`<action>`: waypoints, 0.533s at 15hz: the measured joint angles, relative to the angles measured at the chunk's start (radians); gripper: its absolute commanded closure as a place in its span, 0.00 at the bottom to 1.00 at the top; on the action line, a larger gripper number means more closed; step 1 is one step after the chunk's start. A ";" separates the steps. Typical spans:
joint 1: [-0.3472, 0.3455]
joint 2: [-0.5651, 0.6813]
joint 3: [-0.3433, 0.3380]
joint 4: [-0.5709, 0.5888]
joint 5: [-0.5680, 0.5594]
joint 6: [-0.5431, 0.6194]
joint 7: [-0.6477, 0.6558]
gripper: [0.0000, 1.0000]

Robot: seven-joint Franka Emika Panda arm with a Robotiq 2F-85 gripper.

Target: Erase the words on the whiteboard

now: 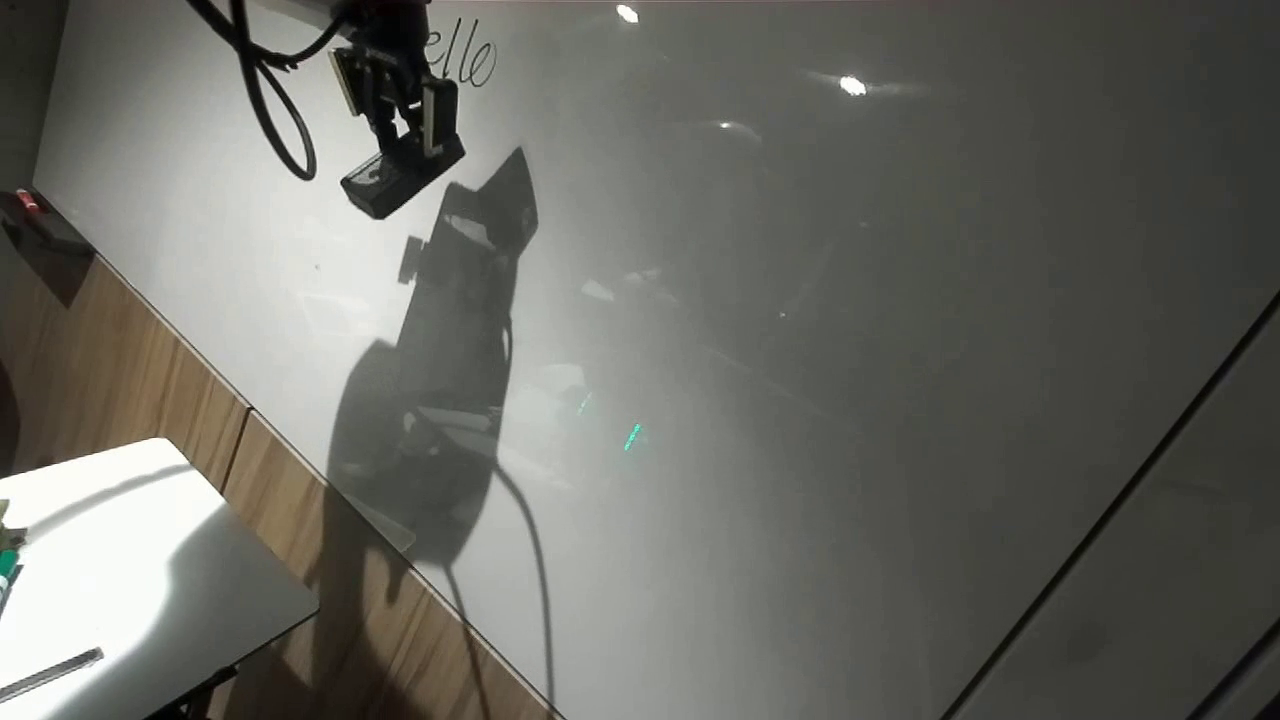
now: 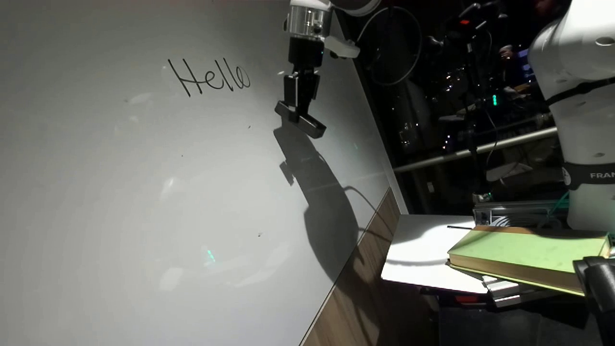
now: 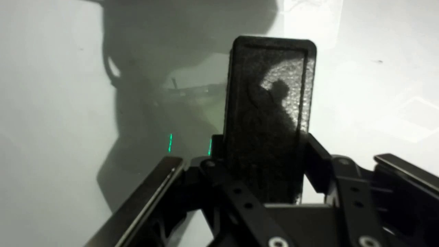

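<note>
Jaws clamped on black eraser (image 3: 264,137), near end murky in wrist view; in exterior view arm (image 1: 390,22) hides start of "Hello" (image 1: 467,55).

Handwritten word (image 2: 211,80): "Hello", in dark strokes on the whiteboard (image 2: 120,192); in an exterior view, only the end letters "ello" (image 1: 472,55) show.
Robot arm band (image 2: 580,175): light capitals "FRAN" (image 2: 602,175), cut off by the frame edge.
Band emblem (image 2: 567,176): left of the capitals; too small to identify.
</note>
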 measured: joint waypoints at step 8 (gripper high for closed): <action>-0.005 0.131 0.064 0.183 -0.003 -0.006 0.047 0.69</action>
